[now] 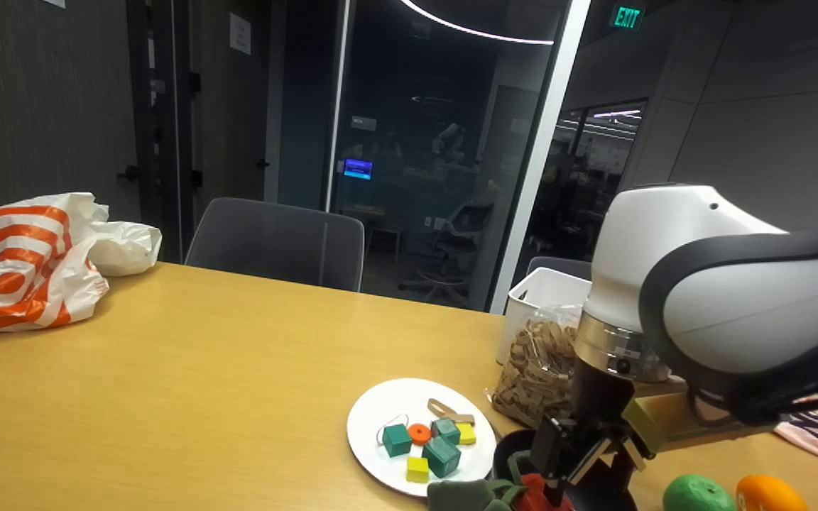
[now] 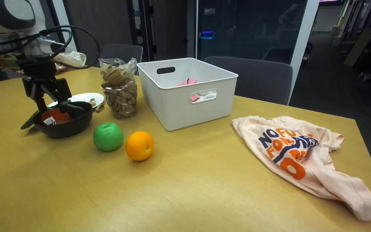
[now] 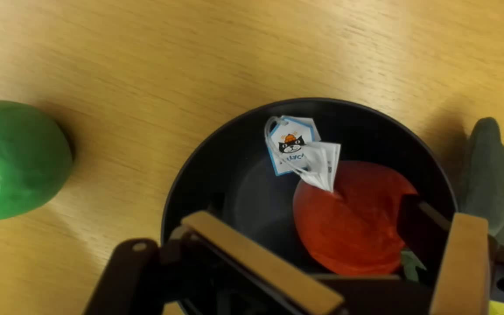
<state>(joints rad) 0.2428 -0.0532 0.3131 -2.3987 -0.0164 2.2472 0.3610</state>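
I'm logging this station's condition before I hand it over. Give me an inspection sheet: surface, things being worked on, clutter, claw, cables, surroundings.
Surface: wood-grain table; spills, nothing seen.
Things being worked on: red plush toy with paper tag, inside the black bowl.
Clutter: white plate bearing colored blocks, green apple, orange, clear bag of brown strips, white bin, crumpled pink cloth, white bag with orange-red rings.
Claw: open, low at the bowl by the toy; contact unclear.
Cables: black cables loop beside the arm; snags, nothing seen.
Surroundings: gray chair, glass wall, lit exit sign.
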